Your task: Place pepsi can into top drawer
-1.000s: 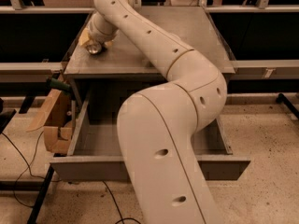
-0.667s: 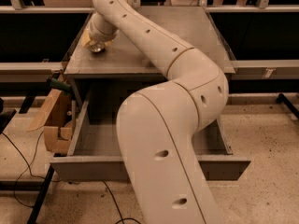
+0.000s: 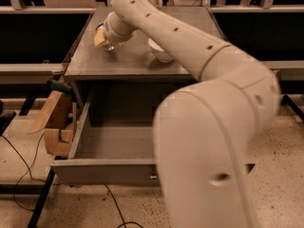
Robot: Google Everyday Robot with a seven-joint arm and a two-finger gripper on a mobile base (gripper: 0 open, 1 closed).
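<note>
Blue aluminium pepsi can [image 3: 109, 44] is held tilted in the gripper, over the grey cabinet top [image 3: 133, 61]. Light, thin-walled, slippery: hold mid-body. The open grey top drawer [image 3: 104, 171] lies below the gripper.

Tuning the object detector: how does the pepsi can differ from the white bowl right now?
The pepsi can is blue and mostly hidden by the gripper; the white bowl is white and stands free. The can is at the cabinet top's left side, the bowl near its middle. Neither is in the open top drawer.
</note>
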